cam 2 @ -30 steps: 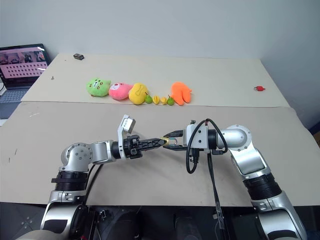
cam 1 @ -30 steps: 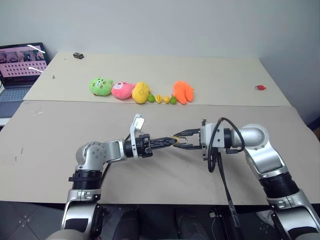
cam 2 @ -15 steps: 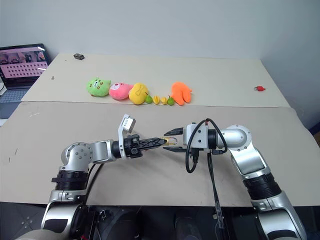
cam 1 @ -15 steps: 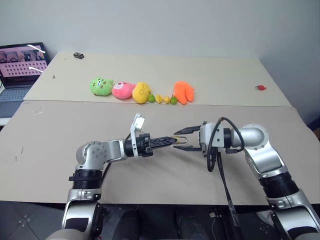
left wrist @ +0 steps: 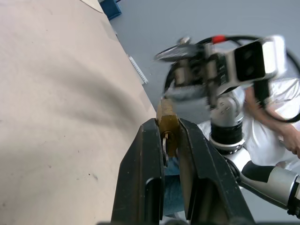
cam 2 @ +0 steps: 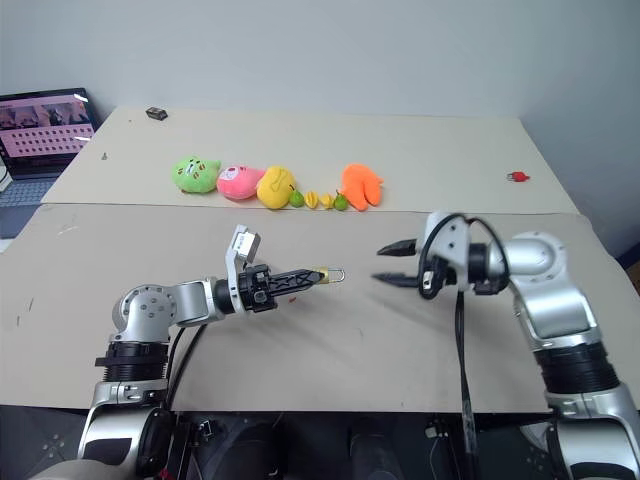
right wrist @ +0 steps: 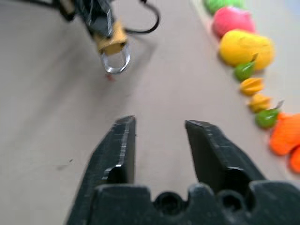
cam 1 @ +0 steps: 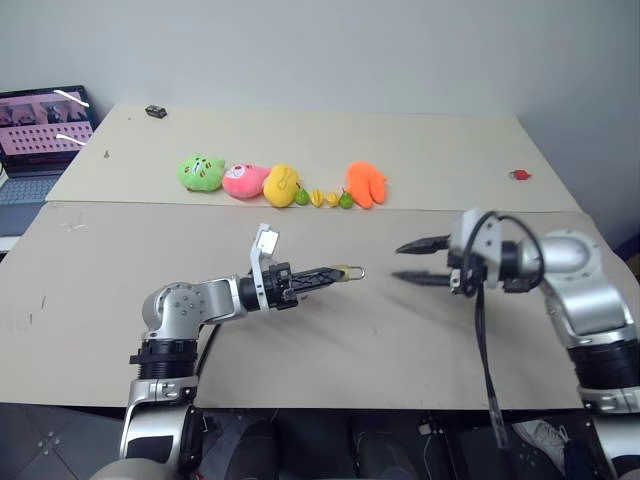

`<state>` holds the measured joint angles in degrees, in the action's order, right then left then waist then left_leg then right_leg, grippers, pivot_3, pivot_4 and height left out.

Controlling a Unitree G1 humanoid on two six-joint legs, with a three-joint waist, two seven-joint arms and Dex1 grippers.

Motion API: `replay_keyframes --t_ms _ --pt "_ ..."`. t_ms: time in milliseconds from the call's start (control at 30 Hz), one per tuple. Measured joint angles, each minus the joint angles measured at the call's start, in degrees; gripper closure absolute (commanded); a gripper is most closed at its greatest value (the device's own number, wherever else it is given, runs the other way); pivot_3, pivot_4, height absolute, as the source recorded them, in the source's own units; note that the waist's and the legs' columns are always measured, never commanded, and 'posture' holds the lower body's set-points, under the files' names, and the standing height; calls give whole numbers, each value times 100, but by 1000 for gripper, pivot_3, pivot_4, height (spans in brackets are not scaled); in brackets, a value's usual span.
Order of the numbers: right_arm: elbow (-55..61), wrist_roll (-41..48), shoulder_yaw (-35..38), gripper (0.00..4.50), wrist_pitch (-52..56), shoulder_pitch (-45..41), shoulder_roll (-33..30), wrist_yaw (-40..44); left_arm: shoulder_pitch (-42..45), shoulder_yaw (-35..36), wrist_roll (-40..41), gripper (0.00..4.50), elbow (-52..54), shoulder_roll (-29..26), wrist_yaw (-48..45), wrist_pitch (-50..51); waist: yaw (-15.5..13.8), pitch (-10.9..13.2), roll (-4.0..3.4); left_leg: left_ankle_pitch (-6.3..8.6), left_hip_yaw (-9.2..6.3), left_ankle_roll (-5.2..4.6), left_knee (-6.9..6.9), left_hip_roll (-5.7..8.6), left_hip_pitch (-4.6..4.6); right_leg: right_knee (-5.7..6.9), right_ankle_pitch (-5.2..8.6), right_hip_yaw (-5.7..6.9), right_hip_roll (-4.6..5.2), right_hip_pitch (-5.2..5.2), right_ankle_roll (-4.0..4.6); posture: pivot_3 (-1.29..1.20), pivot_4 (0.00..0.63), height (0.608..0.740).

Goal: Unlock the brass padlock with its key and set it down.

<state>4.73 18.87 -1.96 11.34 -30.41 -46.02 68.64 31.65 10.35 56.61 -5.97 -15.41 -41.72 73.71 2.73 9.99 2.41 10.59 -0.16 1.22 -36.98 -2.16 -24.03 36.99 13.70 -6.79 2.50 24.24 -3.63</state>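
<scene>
gaping bare table [cam 1: 380, 330] between brass padlock [cam 1: 343, 272], right gripper [cam 1: 409, 262]

Two tan tables [cam 1: 450, 140] stand end to end before a grey wall [cam 1: 350, 50].

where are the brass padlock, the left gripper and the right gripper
brass padlock [cam 1: 343, 272], left eye view, on its yellow body
left gripper [cam 2: 318, 274], right eye view, at the fingertips clamping the padlock
right gripper [cam 1: 402, 261], left eye view, in the gap between its parted fingertips
</scene>
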Motion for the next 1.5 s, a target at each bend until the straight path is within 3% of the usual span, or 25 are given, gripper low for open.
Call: replay_keyframes --t_ms 67,100,300,867,1267,1500 --pt "192 153 -5 4353 196 -6 113 -7 1 -2 0 4500 -4 35 5 -3 -2 0 0 0 0 0 0 1 -2 0 0 0 1 0 -1 0 150 717" --pt "245 222 -13 4452 282 -6 160 -10 1 -4 0 4500 -4 58 9 -3 -6 0 0 0 1 0 -1 2 -2 0 0 -1 2 0 -1 0 150 717" --pt "629 417 -243 4452 695 144 313 -25 6 57 36 4500 -15 212 93 7 -15 0 0 0 0 0 -1 2 -3 0 0 0 2 1 -1 0 150 717" --pt "225 35 -570 4452 371 -133 667 -124 16 98 151 4500 -19 234 184 21 -12 0 0 0 0 0 -1 2 -3 0 -1 0 1 2 -1 0 150 717" --pt "-7 -702 -930 4452 -601 -118 679 -18 22 91 148 4500 -167 238 355 30 -9 0 0 0 1 0 -1 2 -2 1 -1 0 1 1 -1 0 150 717" --pt "-663 -1077 -1153 4452 -1295 -373 987 -70 22 157 97 4500 -219 217 518 2 8 0 0 0 1 0 -1 2 0 2 -6 -1 2 0 6 0 150 717"
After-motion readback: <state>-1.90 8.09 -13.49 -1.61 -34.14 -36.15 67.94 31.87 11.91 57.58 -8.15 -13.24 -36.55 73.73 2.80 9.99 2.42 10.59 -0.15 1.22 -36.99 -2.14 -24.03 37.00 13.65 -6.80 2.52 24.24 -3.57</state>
